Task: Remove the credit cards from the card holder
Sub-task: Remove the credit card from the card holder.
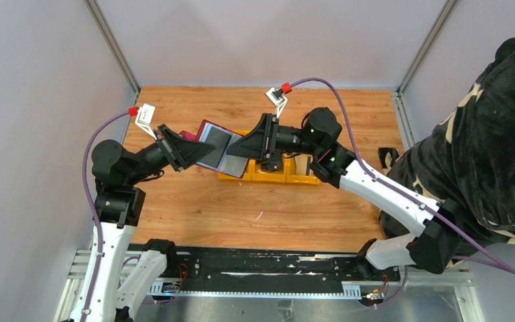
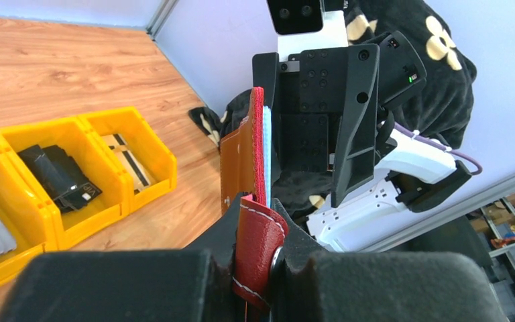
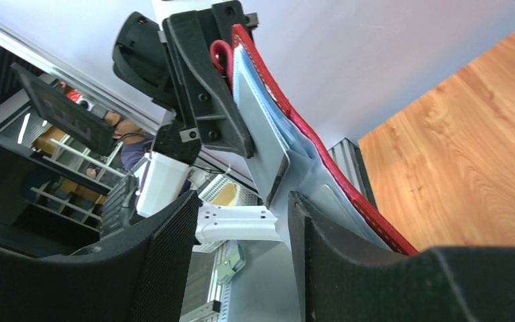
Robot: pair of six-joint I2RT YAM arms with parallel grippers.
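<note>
My left gripper (image 1: pixel 189 151) is shut on the card holder (image 1: pixel 206 129), a dark red folding case held open above the table. In the left wrist view my left gripper (image 2: pixel 263 228) pinches the case's red tab (image 2: pixel 260 251), and the case (image 2: pixel 257 151) stands edge-on. A grey credit card (image 1: pixel 216 141) lies in its lining. My right gripper (image 1: pixel 240 149) is open at the case's right half. In the right wrist view my right gripper (image 3: pixel 245 225) has its jaws apart, and the card (image 3: pixel 266 144) sticks out of the case (image 3: pixel 322 151) close to the right finger (image 3: pixel 349 268).
A yellow three-compartment bin (image 1: pixel 269 176) sits under the right gripper. In the left wrist view the bin (image 2: pixel 151 137) holds dark blocky things in its middle compartment and others beside them. A black spotted cloth (image 1: pixel 489 147) lies at the right edge.
</note>
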